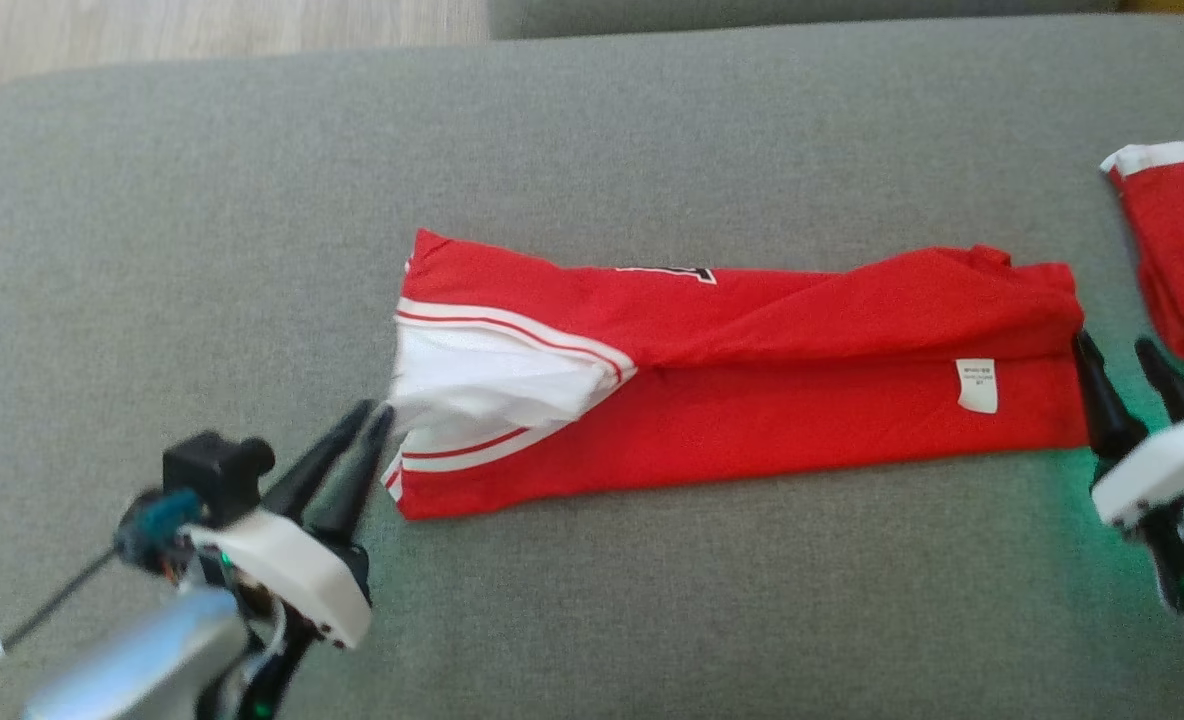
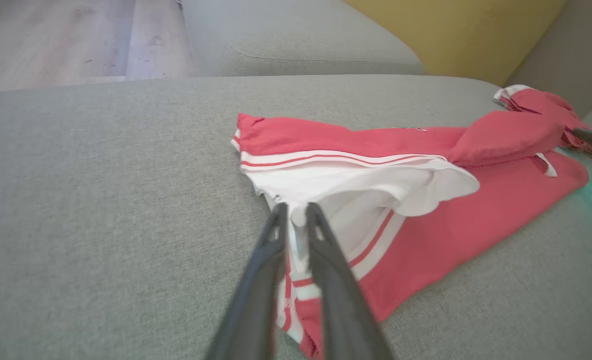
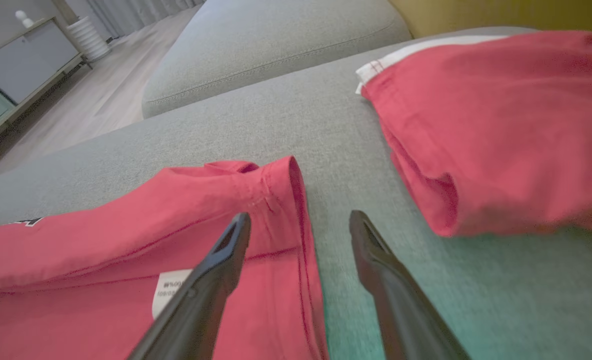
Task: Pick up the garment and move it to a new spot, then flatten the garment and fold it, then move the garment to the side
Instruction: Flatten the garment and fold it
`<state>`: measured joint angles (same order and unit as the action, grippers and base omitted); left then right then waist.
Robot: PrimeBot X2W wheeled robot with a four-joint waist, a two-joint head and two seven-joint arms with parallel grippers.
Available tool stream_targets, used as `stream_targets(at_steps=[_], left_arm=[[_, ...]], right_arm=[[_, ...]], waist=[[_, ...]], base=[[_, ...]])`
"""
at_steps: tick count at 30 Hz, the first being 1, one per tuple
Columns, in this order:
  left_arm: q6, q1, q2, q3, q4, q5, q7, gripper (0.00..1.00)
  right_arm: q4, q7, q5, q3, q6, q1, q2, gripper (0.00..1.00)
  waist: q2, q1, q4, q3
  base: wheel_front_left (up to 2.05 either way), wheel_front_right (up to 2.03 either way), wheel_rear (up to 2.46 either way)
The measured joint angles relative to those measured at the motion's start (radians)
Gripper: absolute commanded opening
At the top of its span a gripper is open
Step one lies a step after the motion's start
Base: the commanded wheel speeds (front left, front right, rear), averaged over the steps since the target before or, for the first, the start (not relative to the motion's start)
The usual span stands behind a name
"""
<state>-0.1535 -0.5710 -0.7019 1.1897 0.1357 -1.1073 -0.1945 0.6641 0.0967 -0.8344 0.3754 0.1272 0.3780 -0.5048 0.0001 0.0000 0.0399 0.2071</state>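
The garment (image 1: 752, 400) is red with white striped trim, folded lengthwise into a long band on the grey cushion (image 1: 592, 150). A white label shows near its right end. My left gripper (image 1: 372, 412) is at the garment's left end, shut on the white cloth there; in the left wrist view the garment (image 2: 451, 225) has white fabric pinched between my left gripper's (image 2: 296, 210) fingers. My right gripper (image 1: 1117, 345) stands open at the right end. In the right wrist view, my right gripper (image 3: 300, 216) straddles the edge of the garment (image 3: 101, 250), holding nothing.
A second red piece of clothing (image 1: 1182, 250) with a white band lies just right of my right gripper, large in the right wrist view (image 3: 501, 130). Wooden floor (image 1: 202, 30) lies beyond the cushion's far left edge. A yellow cushion (image 2: 451, 30) stands behind.
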Motion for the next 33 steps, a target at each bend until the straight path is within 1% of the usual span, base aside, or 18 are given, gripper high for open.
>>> stream_targets(at_steps=[3,6,8,10,14,15,19,23,29,30,33], left_arm=[[-0.05,0.064,0.032,-0.031,0.003,-0.011,-0.038,1.0],[-0.114,0.151,0.086,-0.102,0.002,0.007,-0.054,1.0],[-0.171,0.215,0.134,-0.206,-0.015,0.093,-0.055,1.0],[-0.216,0.274,0.183,-0.294,-0.041,0.202,-0.055,1.0],[-0.279,0.416,0.284,-0.412,-0.087,0.416,-0.055,1.0],[-0.287,0.45,0.309,-0.434,-0.096,0.458,-0.055,1.0],[-0.289,0.538,0.384,-0.486,-0.118,0.607,-0.056,1.0],[-0.257,0.557,0.442,-0.512,-0.122,0.706,-0.056,1.0],[-0.194,0.558,0.505,-0.558,-0.107,0.779,-0.058,1.0],[-0.175,0.558,0.523,-0.573,-0.101,0.798,-0.058,1.0],[-0.153,0.558,0.544,-0.601,-0.097,0.819,-0.058,1.0]], right_arm=[[-0.03,0.028,0.0,-0.052,0.0,-0.069,0.024,1.0],[-0.059,0.05,0.011,-0.099,0.0,-0.144,0.06,1.0],[-0.077,0.057,0.032,-0.135,0.0,-0.19,0.083,1.0],[-0.088,0.061,0.049,-0.171,0.0,-0.225,0.105,1.0],[-0.086,0.051,0.096,-0.254,0.0,-0.249,0.147,1.0],[-0.082,0.043,0.109,-0.276,0.0,-0.245,0.155,1.0],[-0.032,0.01,0.185,-0.357,0.0,-0.194,0.19,1.0],[0.053,-0.026,0.285,-0.44,0.0,-0.086,0.195,1.0],[0.208,-0.083,0.427,-0.52,0.0,0.055,0.203,1.0],[0.257,-0.105,0.464,-0.535,0.0,0.062,0.213,1.0],[0.295,-0.115,0.484,-0.543,0.0,0.058,0.235,1.0]], waist=[[0.0,0.0,-0.003,-0.023],[0.0,-0.0001,-0.007,-0.049],[0.0,-0.0001,-0.007,-0.068],[0.0,-0.0001,-0.003,-0.087],[0.0,-0.0002,0.017,-0.114],[0.0,-0.0002,0.025,-0.117],[0.0,-0.0002,0.06,-0.123],[0.0,-0.0001,0.099,-0.114],[0.0,0.0002,0.134,-0.077],[0.0,0.0002,0.14,-0.069],[0.0,0.0003,0.136,-0.063]], base=[[0.0,0.0,0.0],[0.0,0.0,0.0],[0.0,0.0,0.0],[0.0,0.0,0.0],[0.0,0.0,0.0],[0.0,0.0,0.0],[0.0,0.0,0.0],[0.0,0.0,0.0],[0.0,0.0,0.0],[0.0,0.0,0.0],[0.0,0.0,0.0]])
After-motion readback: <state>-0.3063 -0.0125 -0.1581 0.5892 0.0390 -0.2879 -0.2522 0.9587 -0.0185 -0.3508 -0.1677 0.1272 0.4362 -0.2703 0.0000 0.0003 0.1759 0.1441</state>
